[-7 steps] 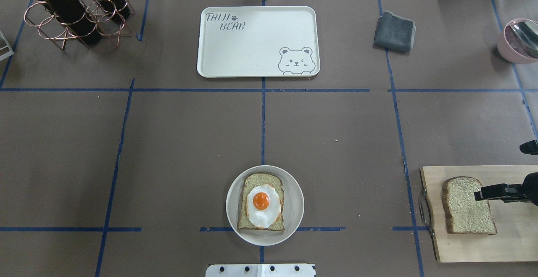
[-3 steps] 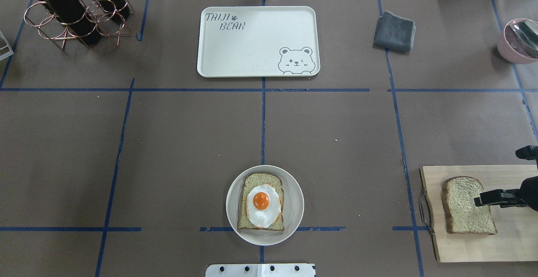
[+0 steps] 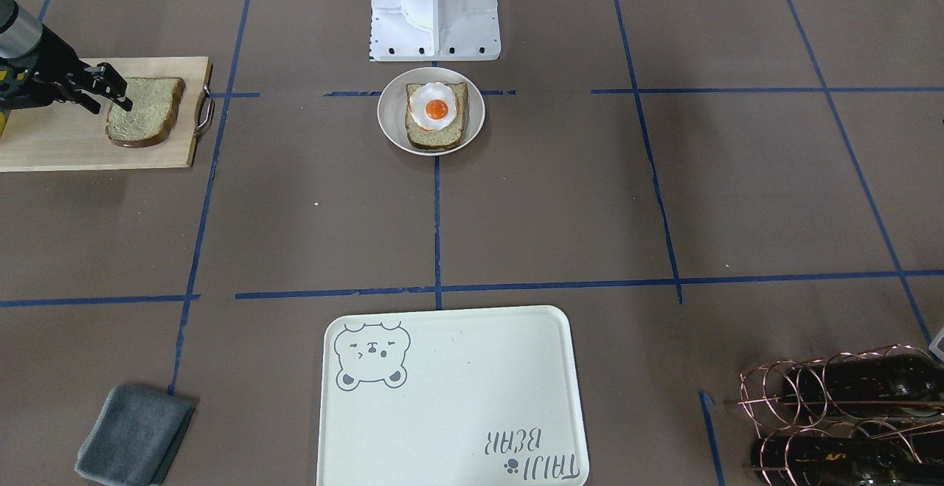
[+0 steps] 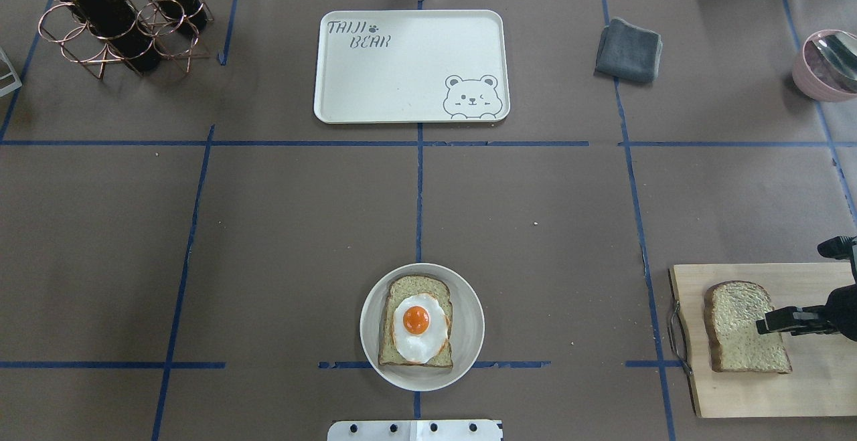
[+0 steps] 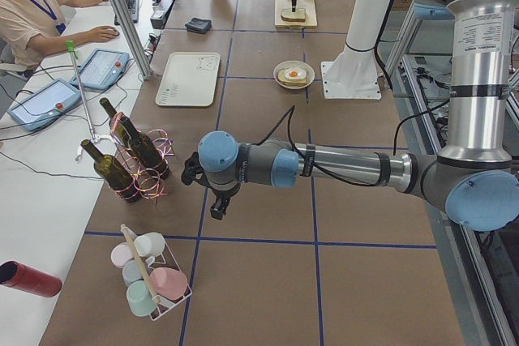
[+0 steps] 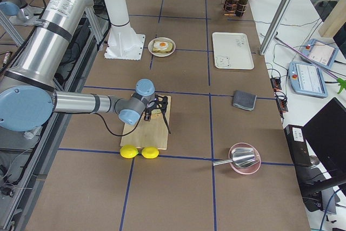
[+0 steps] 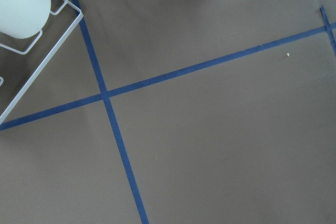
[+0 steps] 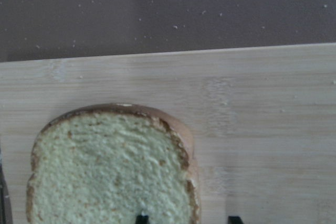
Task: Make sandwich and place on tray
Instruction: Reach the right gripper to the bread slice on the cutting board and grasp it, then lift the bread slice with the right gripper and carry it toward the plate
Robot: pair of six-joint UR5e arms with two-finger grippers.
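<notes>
Overhead exterior view says it best: this sandwich is about halfway built. The right gripper (image 4: 776,321) hangs low over the wooden cutting board (image 4: 803,387) with its jaws a modest gap apart. The wrist cam shows the two tips straddling the crusty edge of the loose bread slice (image 4: 736,327) directly beneath. Nothing's pinched as far as I can see, and the slice lies flat on the board.

Well off to that gripper's left sits the round plate (image 4: 470,327) with the other bread slice (image 4: 415,286) on it and the fried egg (image 4: 418,330) on top, yolk up. So I'd call base plus egg done.

What's left, my guess: close on the loose slice, carry it over, cap the egg, then get the whole stack to the TAIJI BEAR tray (image 4: 408,73). The tray is farther out across the table from the gripper, also to its left, and has nothing on it.

The left gripper (image 5: 216,198) is parked far from all this, near the wine bottles (image 5: 113,174). Only the side camera catches it, so I can't tell if it's open or closed.
</notes>
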